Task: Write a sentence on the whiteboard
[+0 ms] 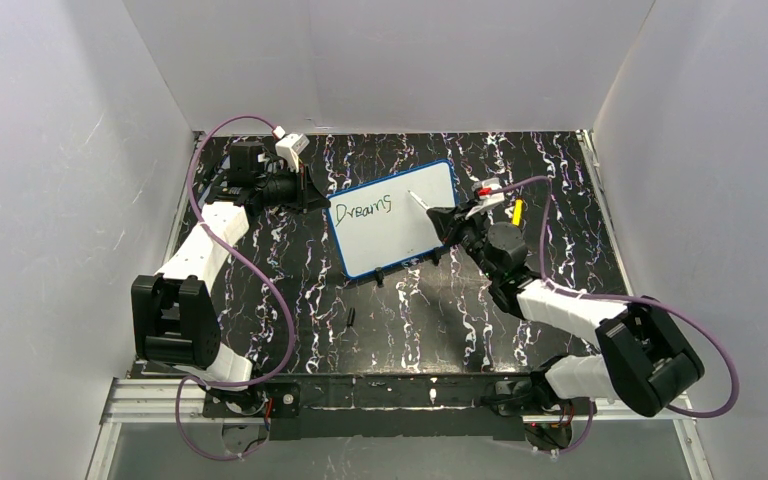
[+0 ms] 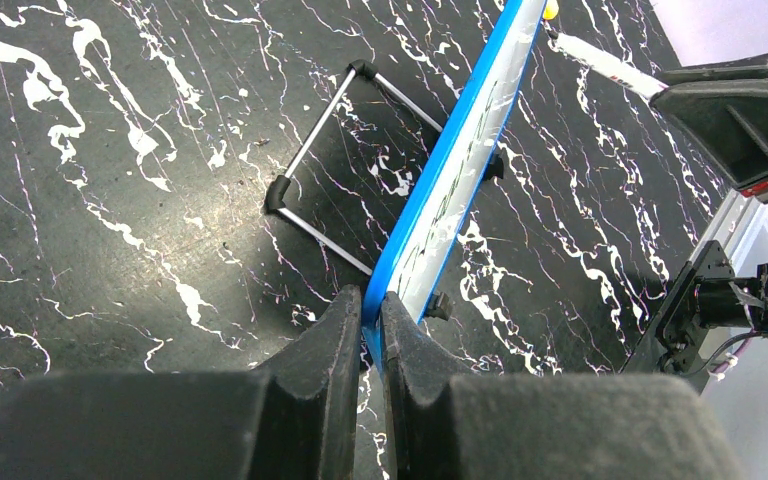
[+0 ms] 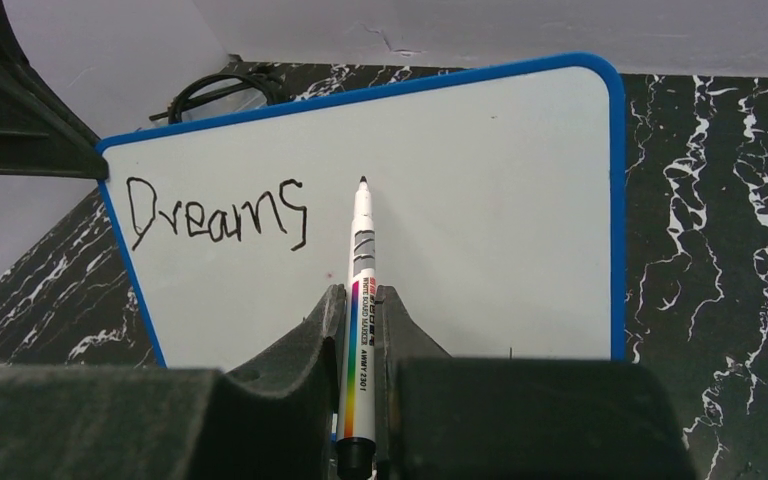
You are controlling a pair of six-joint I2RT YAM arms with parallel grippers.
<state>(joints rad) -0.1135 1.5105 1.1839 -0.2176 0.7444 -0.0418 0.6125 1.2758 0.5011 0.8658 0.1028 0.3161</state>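
- Whiteboard (image 1: 400, 225): stood upright near middle of table (image 1: 290, 290), leaned back on wire stand (image 2: 315, 135), right end set farther away than left.
- Left gripper (image 2: 372, 300): pinched shut on blue rim at left end of whiteboard, one finger against each face.
- Right gripper (image 3: 360, 305): clamped tight on marker (image 3: 362, 260), held in front of the board's written face, right of centre.
- Marker: uncapped, dark tip aimed at board face, just right of the last letter; contact with surface not clear enough to call.
- Sentence (image 3: 215, 212): read "Dreams" only, thin dark letters in one row across left half of board.
- Small dark object (image 1: 351, 319): lay on table near side of board, apart from both arms; too small to identify.
- Yellow object (image 1: 517, 211): lay on table just right of right gripper.
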